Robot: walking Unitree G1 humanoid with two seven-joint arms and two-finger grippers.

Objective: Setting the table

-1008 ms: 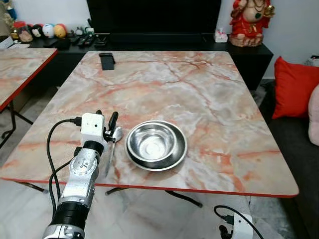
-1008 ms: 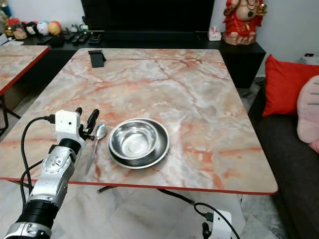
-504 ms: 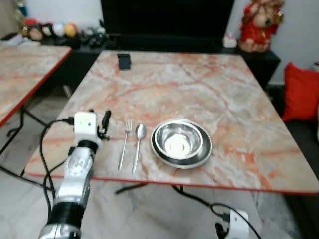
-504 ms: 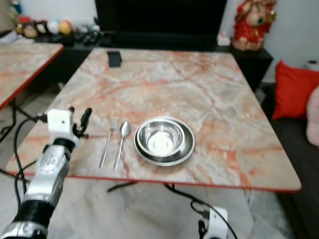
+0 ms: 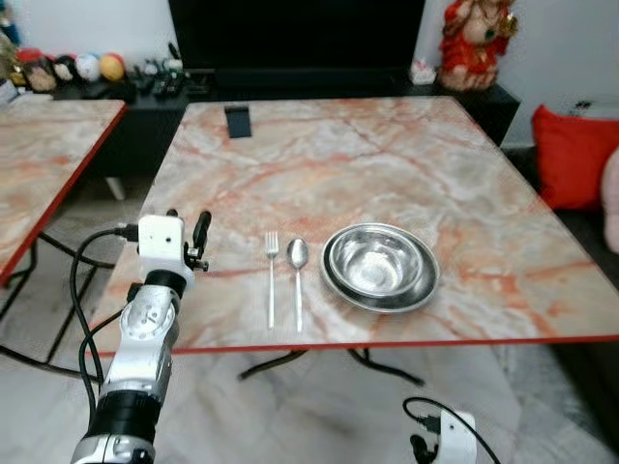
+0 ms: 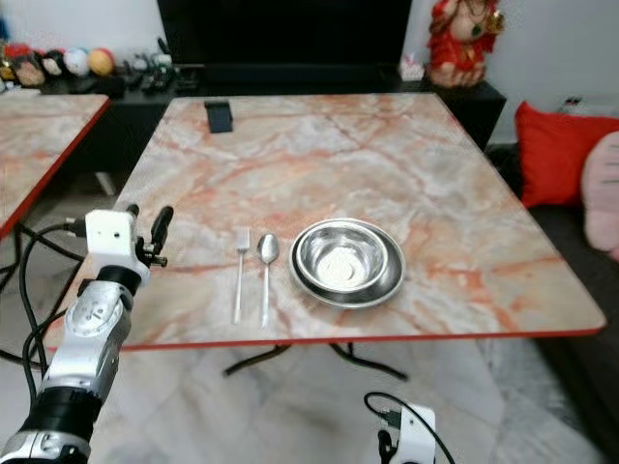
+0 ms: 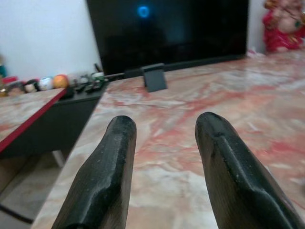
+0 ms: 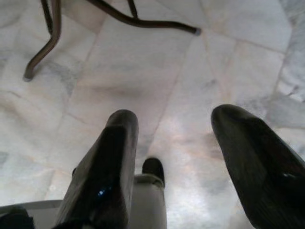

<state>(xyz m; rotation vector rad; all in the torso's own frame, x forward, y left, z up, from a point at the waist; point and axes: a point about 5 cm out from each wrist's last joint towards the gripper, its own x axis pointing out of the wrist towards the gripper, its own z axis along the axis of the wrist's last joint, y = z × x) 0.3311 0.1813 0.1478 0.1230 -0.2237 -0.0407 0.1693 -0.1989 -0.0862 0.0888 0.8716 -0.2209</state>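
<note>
A steel bowl (image 5: pixel 379 266) sits in a shallow steel plate near the table's front edge. To its left a spoon (image 5: pixel 298 271) and a fork (image 5: pixel 271 278) lie side by side, handles toward me. My left gripper (image 5: pixel 187 224) hovers at the table's left edge, well left of the fork, open with nothing between its fingers (image 7: pixel 116 157). My right gripper (image 8: pixel 174 119) hangs out past the table's front edge over the floor, open and holding nothing.
A small black stand (image 5: pixel 237 120) is at the table's far left side. A second marble table (image 5: pixel 48 145) stands to the left, and a red cushion (image 5: pixel 575 155) to the right. Black table legs (image 8: pixel 47 43) cross the tiled floor below.
My left gripper has drawn back to the left, away from the spoon. A fork now lies in sight beside the spoon. The head view has also shifted.
</note>
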